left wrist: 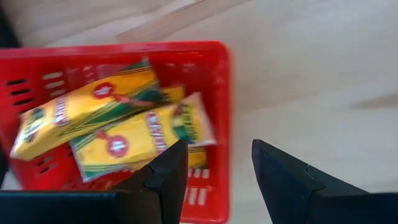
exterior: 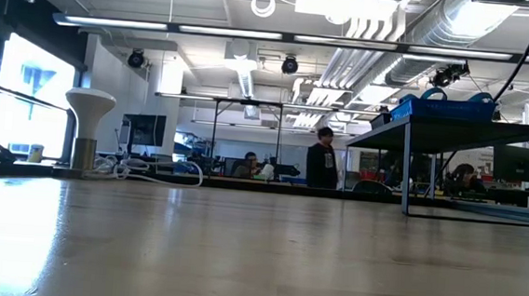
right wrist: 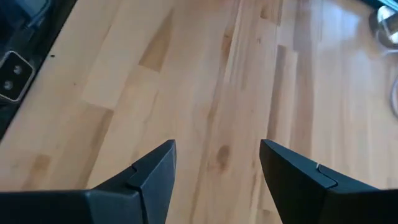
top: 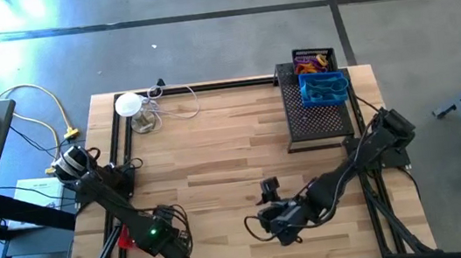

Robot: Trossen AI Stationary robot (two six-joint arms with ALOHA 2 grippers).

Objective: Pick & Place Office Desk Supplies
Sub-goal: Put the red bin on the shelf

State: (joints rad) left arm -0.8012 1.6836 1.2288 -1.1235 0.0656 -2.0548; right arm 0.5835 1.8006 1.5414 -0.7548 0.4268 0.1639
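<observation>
We see the left end effector [left wrist: 214, 165] apart and empty above the red basket [left wrist: 211, 93] holding yellow boxes [left wrist: 87, 109], near the table's [top: 216, 157] front left edge | right end effector [right wrist: 217, 165] apart, empty, over bare wood at front centre | blue basket [top: 324, 89] sits on black mesh tray [top: 318, 123], back right corner

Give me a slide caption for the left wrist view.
Open left gripper above a red basket holding yellow crayon boxes.
</observation>
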